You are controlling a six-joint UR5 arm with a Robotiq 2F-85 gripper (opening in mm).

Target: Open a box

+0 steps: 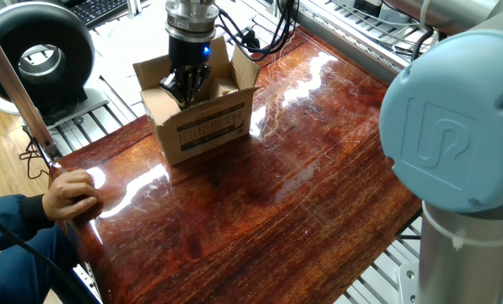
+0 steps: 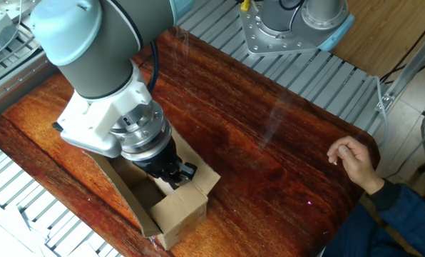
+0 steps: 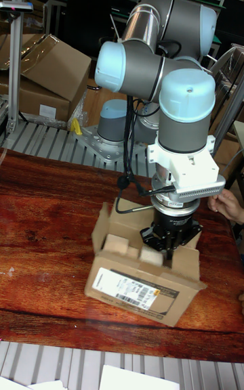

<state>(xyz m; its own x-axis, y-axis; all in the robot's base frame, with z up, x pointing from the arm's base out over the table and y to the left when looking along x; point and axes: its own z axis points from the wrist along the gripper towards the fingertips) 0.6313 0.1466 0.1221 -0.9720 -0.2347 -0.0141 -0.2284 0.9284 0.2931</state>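
Observation:
The box [image 1: 202, 125] is a small brown cardboard carton at the table's far left, with a black grid print on its near long side. Its top flaps stand up or fold outward, except one short end flap, which folds inward. My gripper [image 1: 184, 84] points straight down into the open top, fingers drawn together, with nothing visibly held. In the other fixed view the gripper [image 2: 175, 173] sits just inside the box [image 2: 178, 212], by the flap turned toward the table's middle. The tall view shows the fingertips [image 3: 169, 246] as one narrow point inside the box [image 3: 146, 285], which carries a white label on this side.
A person's hand [image 1: 70, 192] rests on the table edge [image 1: 108, 253], also in the other fixed view as the hand [image 2: 351, 158]. A black round fan [image 1: 39, 55] stands beyond the left edge. My own arm's base [image 2: 291, 25] is bolted at the far side.

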